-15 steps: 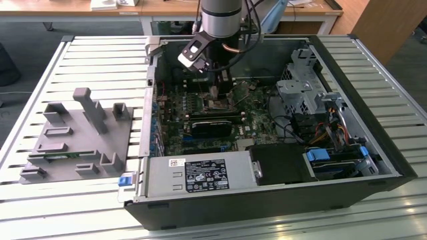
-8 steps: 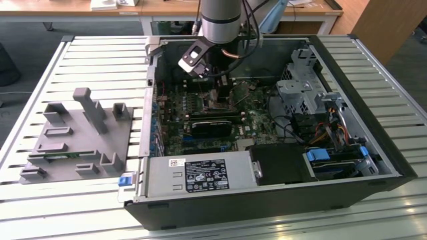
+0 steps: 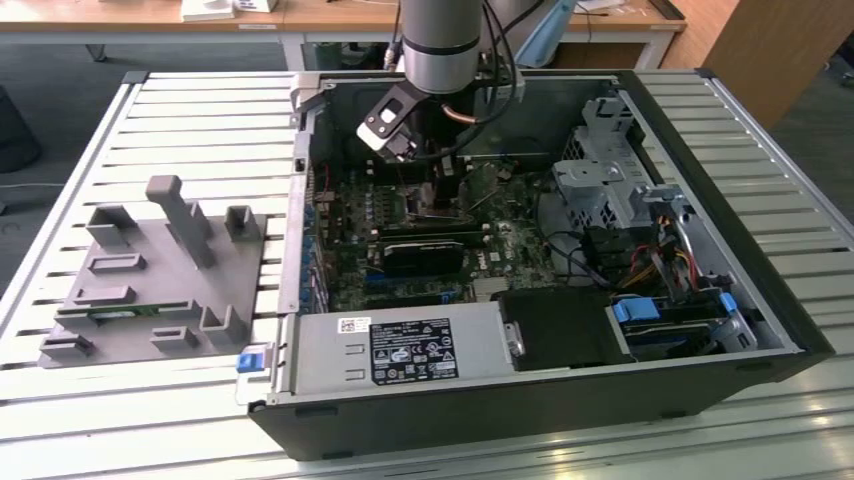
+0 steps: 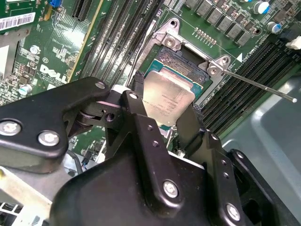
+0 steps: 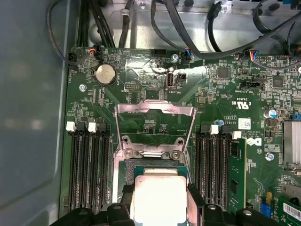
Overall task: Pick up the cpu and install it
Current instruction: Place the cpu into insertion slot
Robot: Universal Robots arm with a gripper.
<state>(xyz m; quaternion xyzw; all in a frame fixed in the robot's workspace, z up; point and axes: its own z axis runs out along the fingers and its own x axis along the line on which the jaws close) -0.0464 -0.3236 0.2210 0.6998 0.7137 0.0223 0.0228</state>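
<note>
Right now one cpu (image 4: pixel 168 99) (image 5: pixel 157 197) sits between the two black fingers (image 4: pixel 189 125) of the gripper (image 4: pixel 164 112) (image 5: pixel 159 207) in both wrist views. The fingers are closed in on two opposite edges of it, silver top facing up. The cpu is directly over the one open socket (image 4: pixel 181 60) and covers most of it; cannot tell if it is touching down or just above.

One metal frame (image 5: pixel 155 108) stands flipped up just beside the socket. One thin lever (image 4: pixel 258 85) sticks out sideways from the socket corner.

In the first wrist view, two banks of long black slots flank the socket, one (image 5: pixel 89 169) on one side and one (image 5: pixel 211 169) on the other. One round coin battery (image 5: pixel 104 74) lies on the green board (image 5: pixel 225 94) beyond the raised frame, well apart from the cpu.

In the exterior view the gripper (image 3: pixel 434 195) reaches down into one open computer case (image 3: pixel 534 410) lying on its side. One silver power box (image 3: pixel 394 350) sits at the case's near edge.

One grey tray (image 3: pixel 134 290) with upright posts rests on the slatted table (image 3: pixel 200 120), just beside the case on the exterior view's left.
</note>
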